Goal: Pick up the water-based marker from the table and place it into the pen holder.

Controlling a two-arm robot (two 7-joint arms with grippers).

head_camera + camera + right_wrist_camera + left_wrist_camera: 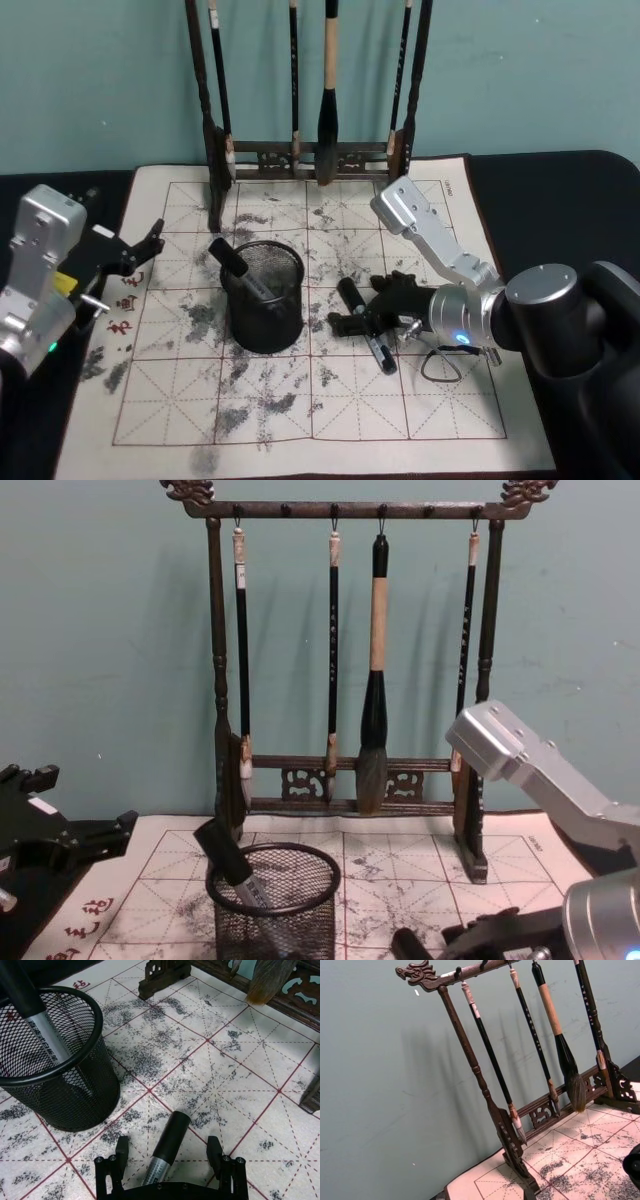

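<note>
A black-capped, grey-bodied water-based marker (pixel 351 295) (pixel 169 1146) lies flat on the ink-stained grid mat, right of the pen holder. My right gripper (pixel 367 306) (pixel 168 1149) is low over it and open, with one finger on each side of the barrel and neither touching. The pen holder (pixel 266 312) (pixel 75 1095) (pixel 276 925), a black wire-mesh cup, stands upright mid-mat. Another marker (pixel 238 269) (pixel 35 1015) (pixel 230 865) leans inside it. My left gripper (pixel 140 255) hovers open at the mat's left edge, holding nothing.
A tall dark wooden rack (pixel 300 155) (pixel 485 1095) (pixel 350 800) hung with several calligraphy brushes stands at the back of the mat (pixel 260 420). Red characters mark the mat's left margin. Dark tablecloth surrounds the mat.
</note>
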